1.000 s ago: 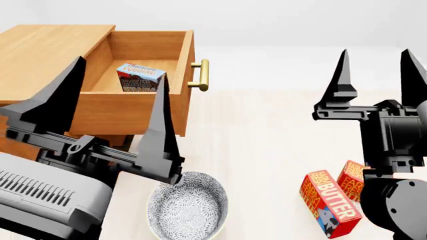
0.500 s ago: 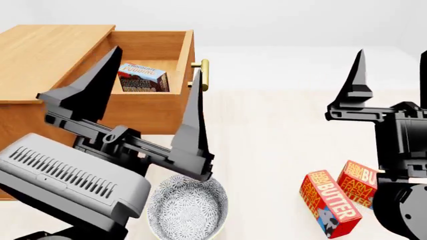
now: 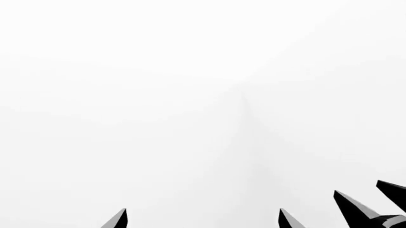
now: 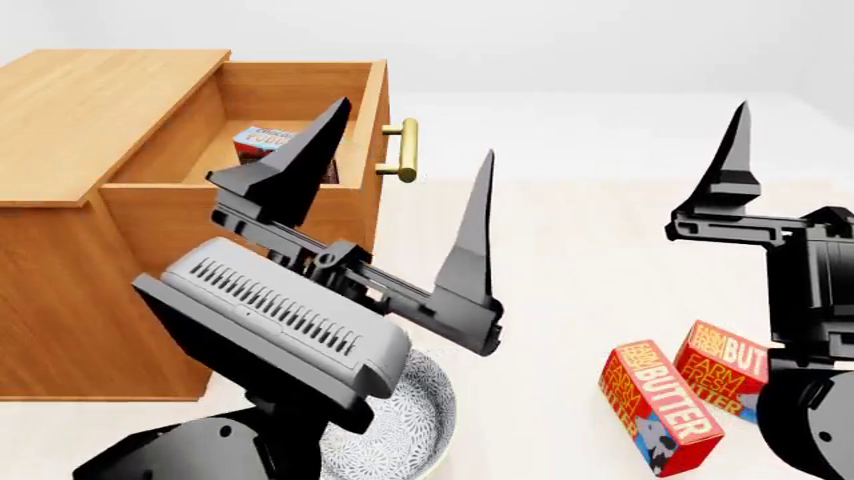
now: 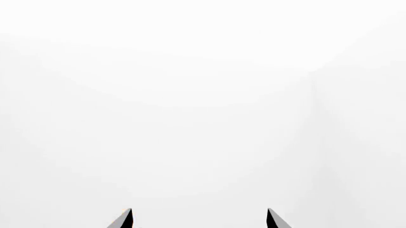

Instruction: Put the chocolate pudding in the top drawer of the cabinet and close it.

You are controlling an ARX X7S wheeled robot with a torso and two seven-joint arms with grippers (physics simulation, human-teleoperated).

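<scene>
The cabinet [image 4: 74,110] stands at the left in the head view. Its top drawer [image 4: 234,215] is pulled open, with the brass handle [image 4: 407,150] on its front. The chocolate pudding [image 4: 271,140] lies inside the drawer, partly hidden by a finger of my left gripper. My left gripper [image 4: 414,128] is open and empty, raised in front of the drawer with its fingers pointing up. My right gripper [image 4: 801,110] is open and empty at the right, one finger out of frame. The left wrist view [image 3: 201,213] and right wrist view [image 5: 199,211] show only fingertips against white.
A patterned bowl [image 4: 414,400] sits on the table under my left arm. Two red-orange butter boxes [image 4: 661,405] [image 4: 727,365] lie at the lower right, below my right gripper. The right gripper's fingers [image 3: 345,199] show at the edge of the left wrist view.
My left arm has risen and swung right, so its fingers now stand before the drawer and partly cover the pudding. My right gripper has shifted slightly right.
</scene>
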